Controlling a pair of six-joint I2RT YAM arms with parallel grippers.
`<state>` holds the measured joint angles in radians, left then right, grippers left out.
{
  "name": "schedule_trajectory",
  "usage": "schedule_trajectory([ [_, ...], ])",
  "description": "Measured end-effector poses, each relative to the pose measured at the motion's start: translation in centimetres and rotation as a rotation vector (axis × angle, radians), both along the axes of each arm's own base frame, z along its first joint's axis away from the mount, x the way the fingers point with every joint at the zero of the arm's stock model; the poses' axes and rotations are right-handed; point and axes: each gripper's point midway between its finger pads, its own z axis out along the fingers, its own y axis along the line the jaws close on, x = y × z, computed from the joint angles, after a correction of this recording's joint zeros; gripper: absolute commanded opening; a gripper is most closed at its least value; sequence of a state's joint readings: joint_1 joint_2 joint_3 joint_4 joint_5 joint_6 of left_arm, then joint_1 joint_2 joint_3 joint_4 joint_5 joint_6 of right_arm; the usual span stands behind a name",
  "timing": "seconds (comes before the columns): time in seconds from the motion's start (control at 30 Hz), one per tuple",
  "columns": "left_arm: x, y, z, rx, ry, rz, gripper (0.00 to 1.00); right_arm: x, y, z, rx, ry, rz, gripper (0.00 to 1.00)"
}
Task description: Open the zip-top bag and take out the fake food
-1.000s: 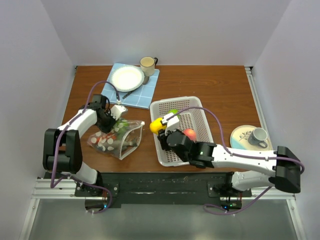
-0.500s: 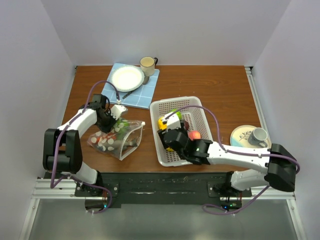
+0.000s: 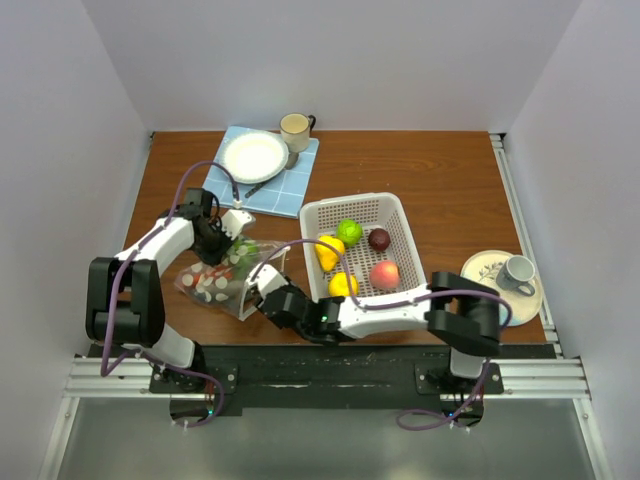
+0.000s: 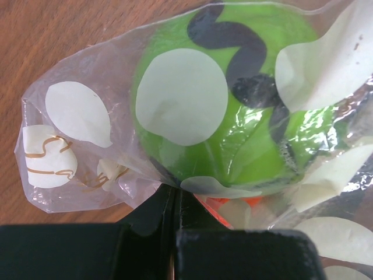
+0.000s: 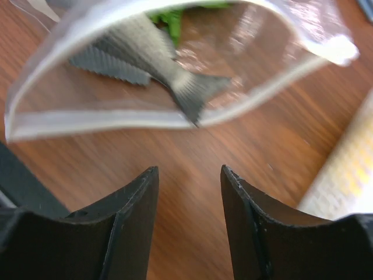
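The brown wooden table [image 3: 440, 180] stands between white walls. The right gripper [image 3: 264, 297] has left the white basket [image 3: 414, 268], where the yellow fruit [image 3: 328, 250] it was carrying now lies. It has come to the mouth of the zip-top bag [image 3: 222, 283], near the table's front left edge. So one more piece is out, I judge. Its jaws stand partly apart, empty, facing a toy fish [image 5: 145, 55] inside. The left gripper [image 3: 213, 247] is closed, pinching the bag's plastic.
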<state>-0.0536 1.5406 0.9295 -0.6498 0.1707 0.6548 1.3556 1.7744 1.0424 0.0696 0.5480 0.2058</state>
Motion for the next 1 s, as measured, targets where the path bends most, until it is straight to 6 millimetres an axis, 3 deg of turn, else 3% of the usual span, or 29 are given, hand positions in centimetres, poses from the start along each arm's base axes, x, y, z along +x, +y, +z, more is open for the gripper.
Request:
schedule_trajectory([
  [0.1,0.0,0.0,0.0,0.000,0.000,0.000,0.00,0.4,2.7,-1.2,0.001,-0.009,0.040,0.54],
  [0.23,0.0,0.0,0.0,0.000,0.000,0.000,0.00,0.9,5.2,-1.1,0.044,-0.023,0.081,0.56],
  [0.5,0.0,0.0,-0.2,0.001,0.004,0.000,0.00,3.6,6.3,0.8,0.144,-0.038,0.067,0.56],
  [0.67,0.0,0.0,-0.5,0.001,0.012,0.000,0.00,5.3,7.3,0.2,0.179,-0.029,0.063,0.58],
  [0.87,0.0,0.0,-0.5,0.002,0.012,0.000,0.00,4.3,9.5,-3.6,0.173,0.040,0.142,0.64],
  [1.0,0.0,0.0,-0.5,0.003,0.012,0.000,0.00,2.8,10.7,-3.4,0.211,0.074,0.215,0.70],
])
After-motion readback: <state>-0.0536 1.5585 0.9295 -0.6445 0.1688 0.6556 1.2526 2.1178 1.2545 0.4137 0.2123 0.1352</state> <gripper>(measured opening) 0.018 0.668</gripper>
